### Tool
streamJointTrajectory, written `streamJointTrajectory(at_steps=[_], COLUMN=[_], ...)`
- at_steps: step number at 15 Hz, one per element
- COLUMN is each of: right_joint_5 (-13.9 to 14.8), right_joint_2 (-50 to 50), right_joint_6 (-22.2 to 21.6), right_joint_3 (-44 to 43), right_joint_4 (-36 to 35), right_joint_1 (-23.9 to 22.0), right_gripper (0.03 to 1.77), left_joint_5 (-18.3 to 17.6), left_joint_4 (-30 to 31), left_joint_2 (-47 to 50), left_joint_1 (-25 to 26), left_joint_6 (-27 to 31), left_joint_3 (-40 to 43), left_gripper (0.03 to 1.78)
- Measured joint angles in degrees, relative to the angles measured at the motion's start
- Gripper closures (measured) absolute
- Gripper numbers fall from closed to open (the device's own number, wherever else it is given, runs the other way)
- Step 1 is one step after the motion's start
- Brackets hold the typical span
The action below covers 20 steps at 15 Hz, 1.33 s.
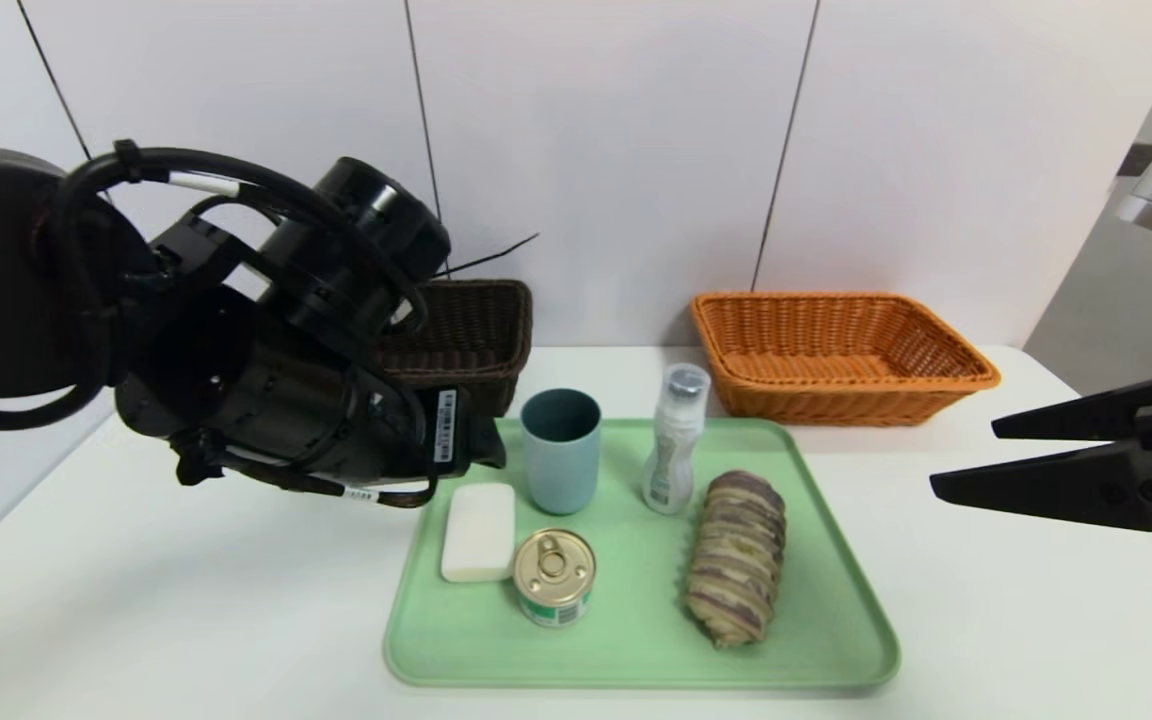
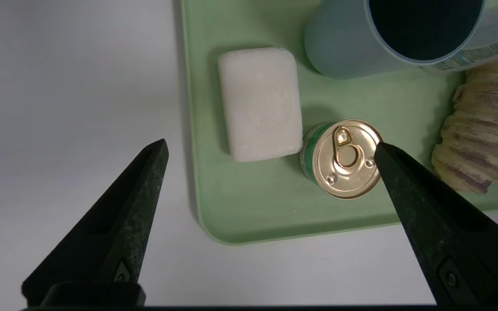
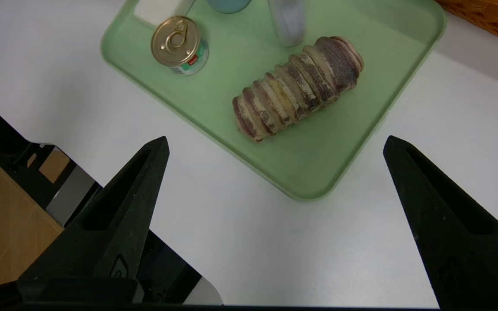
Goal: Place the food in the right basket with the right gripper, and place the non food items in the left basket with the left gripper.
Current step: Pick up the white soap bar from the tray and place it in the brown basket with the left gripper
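Here the left end effector (image 2: 270,149) hangs spread wide and empty above the soap bar (image 2: 261,103) on the tray (image 1: 636,600); its arm hides part of the left basket (image 1: 471,335). The right end effector (image 1: 966,460), equally spread and empty, hovers over the desk (image 1: 136,600) beside the tray.

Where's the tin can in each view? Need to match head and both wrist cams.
Head view: tin can at the green tray's near-left part, beside the soap bar.
Left wrist view: can right of centre, next to the soap.
Right wrist view: can upper left.
Shared landmark: the bread roll.
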<state>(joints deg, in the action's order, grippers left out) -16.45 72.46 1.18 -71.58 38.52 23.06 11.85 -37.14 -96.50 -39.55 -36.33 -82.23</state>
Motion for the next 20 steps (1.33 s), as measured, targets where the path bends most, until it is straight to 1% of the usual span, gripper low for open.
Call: streamJointTrajectory(at_steps=[6, 20], right_joint_5=[0.09, 0.02], right_joint_2=[0.00, -0.06], right_joint_6=[-0.09, -0.06], right_joint_3=[1.41, 2.84], right_joint_4=[-0.13, -0.13], right_joint_1=[-0.27, -0.41], right_gripper=[0.09, 0.09], left_joint_5=[0.02, 0.28], left_joint_4=[-0.01, 0.52], left_joint_2=[-6.31, -13.53], left_joint_1=[-0.80, -0.78], left_joint_6=[-3.85, -3.69], left_joint_3=[-2.58, -2.67], left_gripper=[0.12, 0.12])
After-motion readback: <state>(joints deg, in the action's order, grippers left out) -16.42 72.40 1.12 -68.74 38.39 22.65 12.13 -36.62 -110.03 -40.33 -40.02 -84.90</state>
